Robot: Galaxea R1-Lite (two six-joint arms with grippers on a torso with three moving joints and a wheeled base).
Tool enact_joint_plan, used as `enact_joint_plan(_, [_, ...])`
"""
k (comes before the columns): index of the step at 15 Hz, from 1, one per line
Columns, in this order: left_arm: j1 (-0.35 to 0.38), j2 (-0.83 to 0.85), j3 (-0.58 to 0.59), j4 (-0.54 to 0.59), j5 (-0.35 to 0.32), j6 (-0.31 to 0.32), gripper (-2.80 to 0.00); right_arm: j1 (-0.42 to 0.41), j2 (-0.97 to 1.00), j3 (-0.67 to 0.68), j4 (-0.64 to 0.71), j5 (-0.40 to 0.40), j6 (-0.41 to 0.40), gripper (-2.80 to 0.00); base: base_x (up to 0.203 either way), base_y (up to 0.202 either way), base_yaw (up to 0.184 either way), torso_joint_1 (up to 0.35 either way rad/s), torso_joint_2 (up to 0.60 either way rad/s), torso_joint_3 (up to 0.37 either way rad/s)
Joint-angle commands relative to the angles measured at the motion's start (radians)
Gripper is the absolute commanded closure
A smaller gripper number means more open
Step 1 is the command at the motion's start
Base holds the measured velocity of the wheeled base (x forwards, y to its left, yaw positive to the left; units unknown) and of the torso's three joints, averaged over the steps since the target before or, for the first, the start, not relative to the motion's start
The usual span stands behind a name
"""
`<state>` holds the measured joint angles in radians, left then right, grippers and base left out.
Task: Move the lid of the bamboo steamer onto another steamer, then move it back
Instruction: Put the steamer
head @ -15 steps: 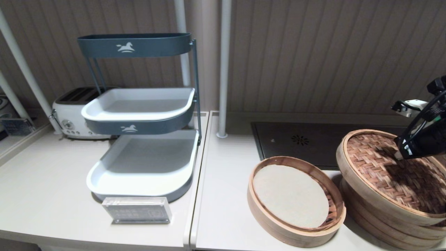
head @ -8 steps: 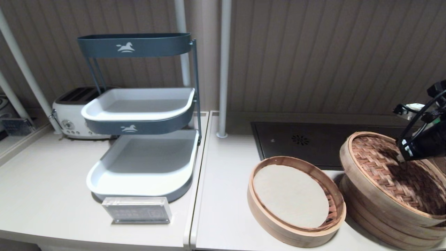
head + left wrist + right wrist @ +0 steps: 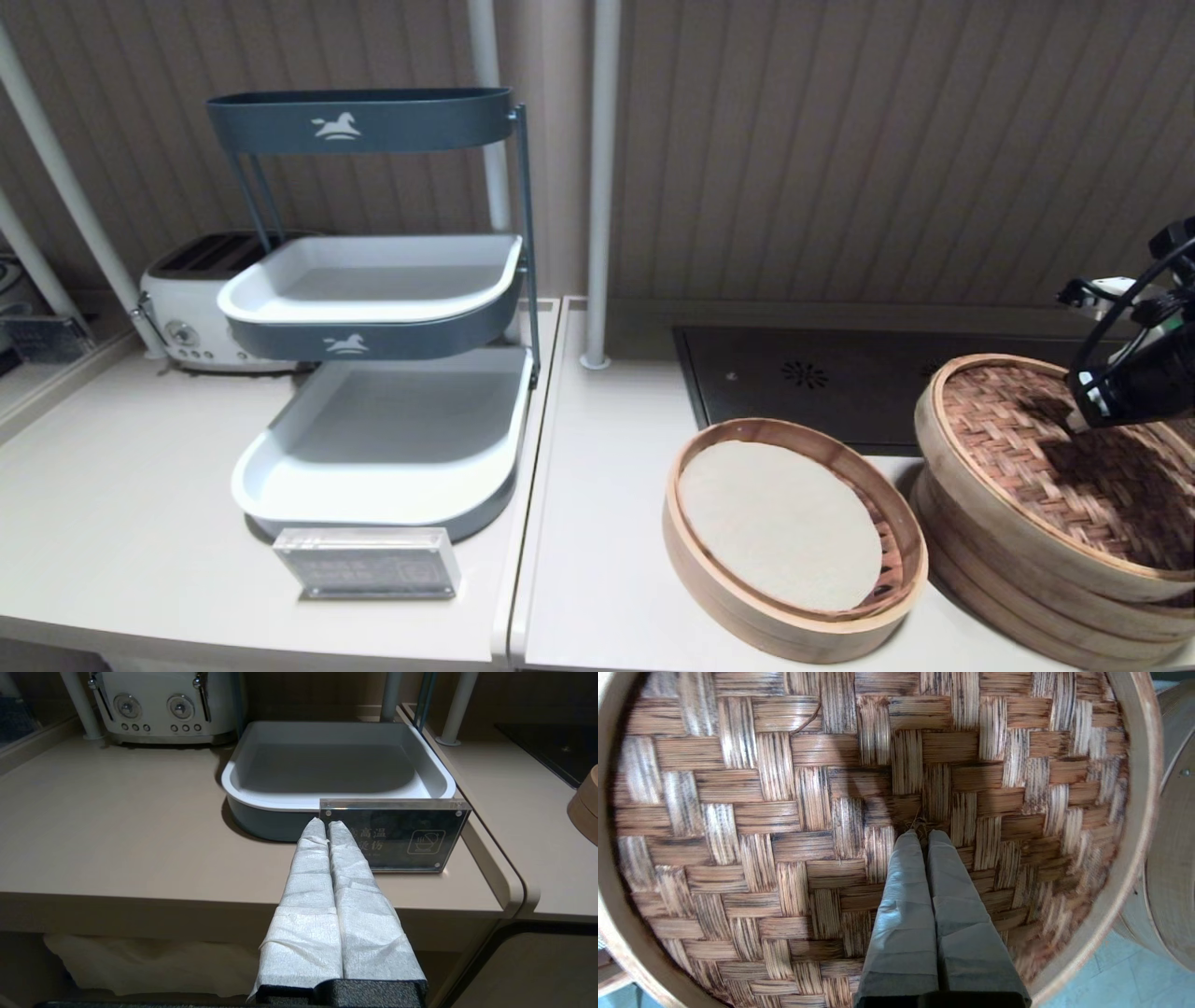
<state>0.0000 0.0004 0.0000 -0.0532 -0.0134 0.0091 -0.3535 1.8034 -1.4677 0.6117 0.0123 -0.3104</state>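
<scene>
The bamboo steamer lid, reddish-brown herringbone weave in a pale hoop rim, is tilted over another steamer at the table's right edge. Whether it rests on that steamer's banded walls I cannot tell. My right gripper comes in from the right and is shut on the lid's small central knot. In the right wrist view the weave fills the picture around the closed gripper. The steamer's own darker lid is hidden. My left gripper is shut on nothing, parked low before the counter's front edge.
An open steamer basket with a pale round liner stands just left of the stack. Behind both lies a black cooktop. A three-tier tray rack, a toaster and an acrylic sign occupy the left counter.
The right gripper has carried the lid a little to the right and lower over the steamer. The left arm has not moved.
</scene>
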Motion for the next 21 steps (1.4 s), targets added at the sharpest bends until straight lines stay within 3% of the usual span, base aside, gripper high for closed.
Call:
enact_joint_plan(1, [0.000, -0.002, 0.028, -0.001, 0.000, 0.000, 0.00, -0.008, 0.002, 0.003, 0.005, 0.000, -0.005, 0.00, 0.000, 0.000, 0.000, 0.000, 0.00, 0.000])
enact_joint_plan(21, [0.000, -0.003, 0.028, 0.000, 0.000, 0.000, 0.00, -0.088, 0.039, -0.077, 0.118, -0.006, -0.067, 0.00, 0.000, 0.000, 0.000, 0.000, 0.00, 0.000])
